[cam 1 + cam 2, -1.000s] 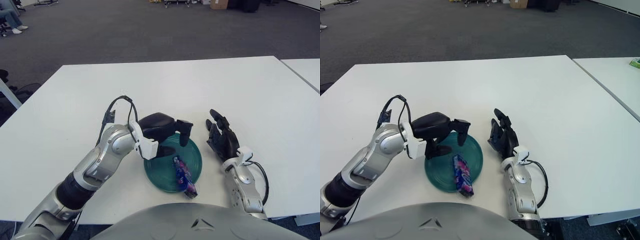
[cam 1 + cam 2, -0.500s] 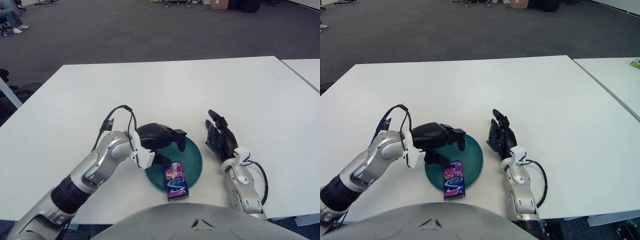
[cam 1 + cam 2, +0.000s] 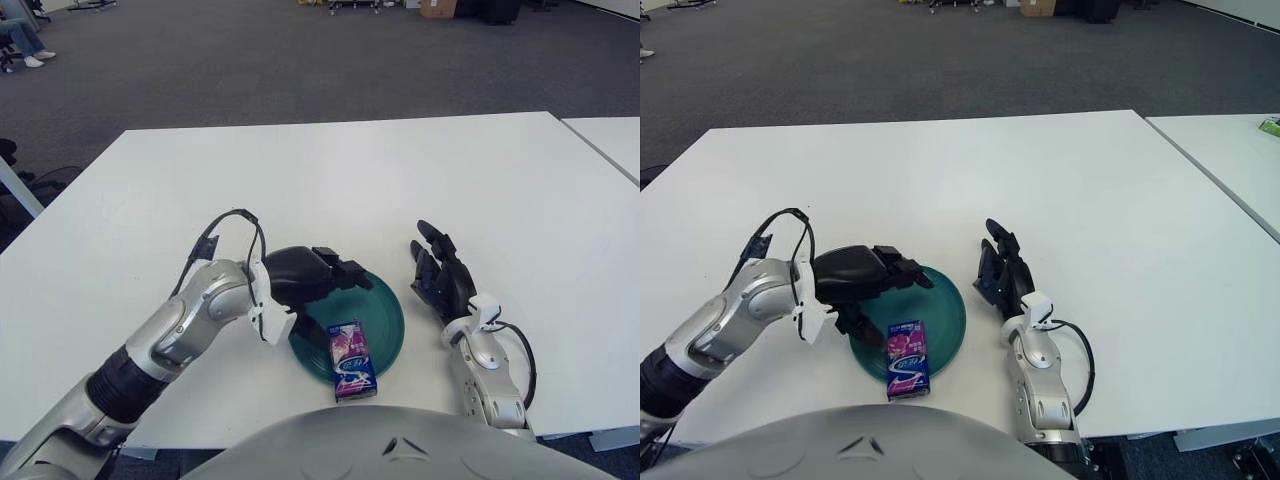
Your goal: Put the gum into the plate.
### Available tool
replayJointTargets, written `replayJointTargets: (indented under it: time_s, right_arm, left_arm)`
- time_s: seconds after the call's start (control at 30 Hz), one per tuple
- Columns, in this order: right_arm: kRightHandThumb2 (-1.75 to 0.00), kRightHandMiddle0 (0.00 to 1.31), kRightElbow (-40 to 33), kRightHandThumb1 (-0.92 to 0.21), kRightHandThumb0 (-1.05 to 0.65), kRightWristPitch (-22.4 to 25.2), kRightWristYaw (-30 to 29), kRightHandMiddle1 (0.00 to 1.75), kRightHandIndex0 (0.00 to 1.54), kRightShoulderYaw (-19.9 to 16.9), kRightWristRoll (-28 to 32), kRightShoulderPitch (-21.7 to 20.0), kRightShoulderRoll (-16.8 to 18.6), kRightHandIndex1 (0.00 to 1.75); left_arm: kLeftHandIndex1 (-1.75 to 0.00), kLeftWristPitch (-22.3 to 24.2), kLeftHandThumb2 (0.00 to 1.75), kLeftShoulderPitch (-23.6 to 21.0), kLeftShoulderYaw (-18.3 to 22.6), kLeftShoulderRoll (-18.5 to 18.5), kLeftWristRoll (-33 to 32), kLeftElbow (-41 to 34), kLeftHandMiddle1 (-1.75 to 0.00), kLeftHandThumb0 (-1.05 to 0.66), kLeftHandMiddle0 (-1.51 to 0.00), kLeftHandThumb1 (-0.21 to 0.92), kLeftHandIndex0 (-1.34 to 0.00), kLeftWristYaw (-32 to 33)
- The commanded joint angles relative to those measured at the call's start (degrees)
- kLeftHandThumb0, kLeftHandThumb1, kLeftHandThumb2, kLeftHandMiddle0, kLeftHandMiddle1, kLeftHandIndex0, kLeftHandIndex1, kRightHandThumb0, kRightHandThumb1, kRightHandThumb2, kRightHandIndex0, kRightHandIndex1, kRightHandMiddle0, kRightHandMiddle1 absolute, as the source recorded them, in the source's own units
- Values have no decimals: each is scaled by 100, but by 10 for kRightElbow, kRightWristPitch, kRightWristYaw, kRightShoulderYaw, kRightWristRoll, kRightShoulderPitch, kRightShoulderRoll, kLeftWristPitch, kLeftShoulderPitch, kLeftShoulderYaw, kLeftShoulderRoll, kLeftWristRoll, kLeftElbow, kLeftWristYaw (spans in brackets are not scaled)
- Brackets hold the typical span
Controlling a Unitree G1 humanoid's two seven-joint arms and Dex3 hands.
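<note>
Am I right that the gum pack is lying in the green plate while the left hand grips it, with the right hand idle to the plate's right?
Not quite: the left hand does not grip the gum pack. The left eye view shows it apart, over the green plate's left rim, holding nothing. The pack does lie in the plate, and the right hand shows idle to its right.

plate (image 3: 385, 310): glossy teal | gum (image 3: 350, 358): shiny wrapper | table (image 3: 330, 170): matt white
</note>
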Motion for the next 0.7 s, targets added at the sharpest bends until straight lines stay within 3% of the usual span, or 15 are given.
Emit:
replayJointTargets:
  time_s: [0.0, 0.17, 0.3, 0.37, 0.43, 0.53, 0.57, 0.67]
  right_arm:
    - [-101, 0, 8, -92, -69, 37, -10, 43, 17, 5, -8, 18, 2, 0]
    - [-99, 0, -2, -92, -70, 50, -14, 44, 17, 8, -7, 20, 3, 0]
    - [-96, 0, -8, -92, -72, 53, -13, 43, 16, 9, -3, 22, 4, 0]
    - [-94, 0, -11, -92, -74, 55, -12, 43, 16, 9, 0, 23, 5, 0]
    - [-92, 0, -13, -92, -76, 57, -12, 42, 16, 10, 1, 23, 6, 0]
    - [-90, 0, -14, -92, -77, 62, -12, 41, 16, 11, 1, 24, 6, 0]
    - [-89, 0, -15, -92, -77, 65, -13, 41, 16, 11, 0, 24, 6, 0]
    - [-89, 0, -16, -92, -79, 70, -15, 42, 17, 12, -1, 23, 7, 1]
  left_arm:
    - [-13, 23, 39, 25, 36, 0, 15, -15, -2, -105, -6, 92, 0, 23]
    - [-8, 56, 53, 107, 116, -10, 12, -42, 0, -105, -1, 92, -1, 81]
    - [-9, 114, 59, 152, 173, -52, -13, -85, 0, -105, -1, 92, -4, 110]
    - [-11, 168, 60, 187, 220, -104, -53, -121, -1, -105, -3, 92, -6, 138]
    - [-15, 173, 60, 203, 234, -147, -79, -100, -2, -105, -5, 92, -6, 181]
    - [-28, 120, 64, 217, 253, -227, -144, -30, -1, -105, -9, 92, -2, 266]
    - [-30, 116, 66, 227, 261, -263, -182, -28, -1, -105, -9, 92, -1, 284]
    - [-32, 116, 72, 245, 270, -316, -245, -24, 0, -105, -9, 92, 0, 308]
